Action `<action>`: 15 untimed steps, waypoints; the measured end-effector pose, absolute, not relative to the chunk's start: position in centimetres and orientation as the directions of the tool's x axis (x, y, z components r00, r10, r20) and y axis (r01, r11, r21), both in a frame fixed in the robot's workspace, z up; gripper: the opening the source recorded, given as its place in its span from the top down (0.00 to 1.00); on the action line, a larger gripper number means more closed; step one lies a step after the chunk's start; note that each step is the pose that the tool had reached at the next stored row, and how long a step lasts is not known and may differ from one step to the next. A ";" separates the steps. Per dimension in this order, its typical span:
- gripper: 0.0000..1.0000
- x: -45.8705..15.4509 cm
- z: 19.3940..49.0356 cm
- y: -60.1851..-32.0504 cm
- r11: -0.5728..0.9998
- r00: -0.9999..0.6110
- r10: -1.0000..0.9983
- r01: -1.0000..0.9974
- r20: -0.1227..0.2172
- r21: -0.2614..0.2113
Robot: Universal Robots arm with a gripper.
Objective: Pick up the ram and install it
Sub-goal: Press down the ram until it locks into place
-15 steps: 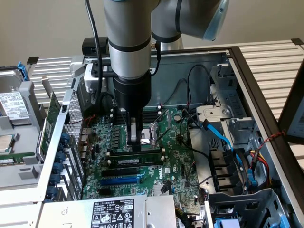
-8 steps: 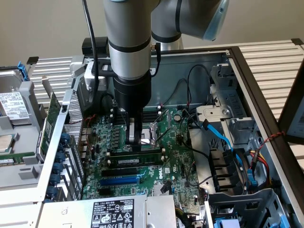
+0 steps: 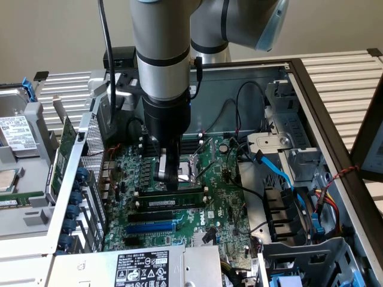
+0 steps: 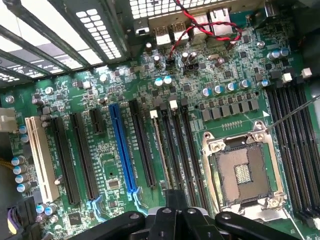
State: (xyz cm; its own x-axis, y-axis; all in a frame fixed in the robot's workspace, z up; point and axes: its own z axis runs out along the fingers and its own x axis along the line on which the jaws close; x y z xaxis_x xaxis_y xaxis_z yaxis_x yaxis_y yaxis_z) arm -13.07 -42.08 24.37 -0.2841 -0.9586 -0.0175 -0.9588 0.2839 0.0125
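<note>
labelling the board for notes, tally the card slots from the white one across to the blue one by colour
white slot: 1
long black slots: 2
short black slot: 1
blue slot: 1
total: 5

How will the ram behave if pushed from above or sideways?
The ram is a thin flat board, so it is probably stiff and light. It stands on edge in a slot of the motherboard, so a sideways push may bend or crack it.
</note>
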 end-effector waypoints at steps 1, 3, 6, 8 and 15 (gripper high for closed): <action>0.90 -13.1 24.4 -42.1 0.300 -0.300 -0.954 -0.954 -0.017 0.013; 0.90 -13.1 24.4 -42.1 0.329 -0.329 -0.944 -0.944 -0.017 0.013; 0.90 -13.1 24.4 -42.1 0.372 -0.372 -0.928 -0.928 -0.017 0.013; 0.90 -13.1 24.4 -42.1 0.400 -0.400 -0.916 -0.917 -0.018 0.013; 0.90 -13.1 24.3 -42.1 0.489 -0.490 -0.872 -0.872 -0.018 0.013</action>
